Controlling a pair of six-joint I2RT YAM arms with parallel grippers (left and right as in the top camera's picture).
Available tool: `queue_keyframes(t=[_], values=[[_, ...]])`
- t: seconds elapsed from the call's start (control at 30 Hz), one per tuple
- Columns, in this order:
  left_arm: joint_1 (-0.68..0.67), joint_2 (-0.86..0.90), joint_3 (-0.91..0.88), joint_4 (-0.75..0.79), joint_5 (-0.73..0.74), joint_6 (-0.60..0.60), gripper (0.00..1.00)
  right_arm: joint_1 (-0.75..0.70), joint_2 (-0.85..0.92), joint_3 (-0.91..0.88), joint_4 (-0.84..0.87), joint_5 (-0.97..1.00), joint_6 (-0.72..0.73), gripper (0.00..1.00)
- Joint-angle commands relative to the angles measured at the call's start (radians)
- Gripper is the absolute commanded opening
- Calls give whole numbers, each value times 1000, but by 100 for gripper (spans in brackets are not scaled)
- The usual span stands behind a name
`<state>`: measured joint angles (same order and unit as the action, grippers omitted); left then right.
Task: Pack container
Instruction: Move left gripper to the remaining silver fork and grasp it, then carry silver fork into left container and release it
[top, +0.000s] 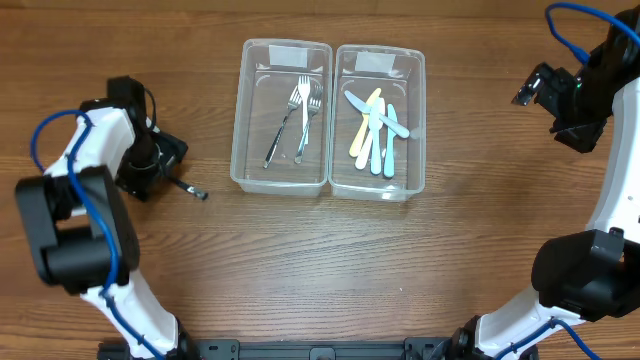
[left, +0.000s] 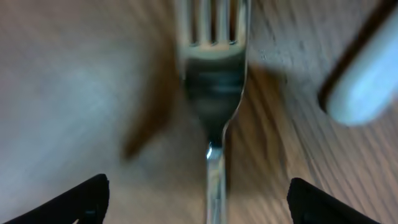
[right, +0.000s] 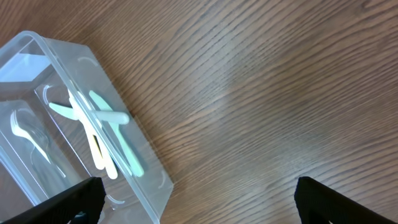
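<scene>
The bench (top: 320, 280) carries two clear tubs side by side. The fork container (top: 238, 130), taken as reference, holds three forks (top: 302, 112). The knife container (top: 418, 130), touching it on the right, holds several plastic knives (top: 375, 135). The left end effector (left: 199, 200) sits well to the left of the fork container, low over the bench, with its jaws wide apart. A loose fork (left: 214, 74) lies on the wood with its handle running between them, not clamped. A pale object (left: 364, 81) beside the fork is too blurred to identify. The right end effector (right: 196, 202) hangs well to the right of the fork container, its jaws apart and empty. Assessment: the pick-up step is in hand. The next move calls for closing squarely on the thin handle, then carrying it rightwards to the fork container.
</scene>
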<state>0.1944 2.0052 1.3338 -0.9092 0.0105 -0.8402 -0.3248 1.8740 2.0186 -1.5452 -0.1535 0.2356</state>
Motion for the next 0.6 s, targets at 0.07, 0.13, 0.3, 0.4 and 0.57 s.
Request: queue_keyframes(t=[0.07,0.13,0.3,0.4,0.57], values=[[2,75,-5,21,67,89,84,6,-9,3,-11,-6,5,100],[2,75,-5,21,45,93,79,6,-9,3,-14,-6,5,100],[2,75,-5,19,2,93,40,6,-9,3,-17,-6,5,100],[2,75,-5,17,-5,93,9,6,-9,3,-16,-6,5,100],[2,74,-1,16,-19,137,4,6,-9,3,-16,-6,5,100]])
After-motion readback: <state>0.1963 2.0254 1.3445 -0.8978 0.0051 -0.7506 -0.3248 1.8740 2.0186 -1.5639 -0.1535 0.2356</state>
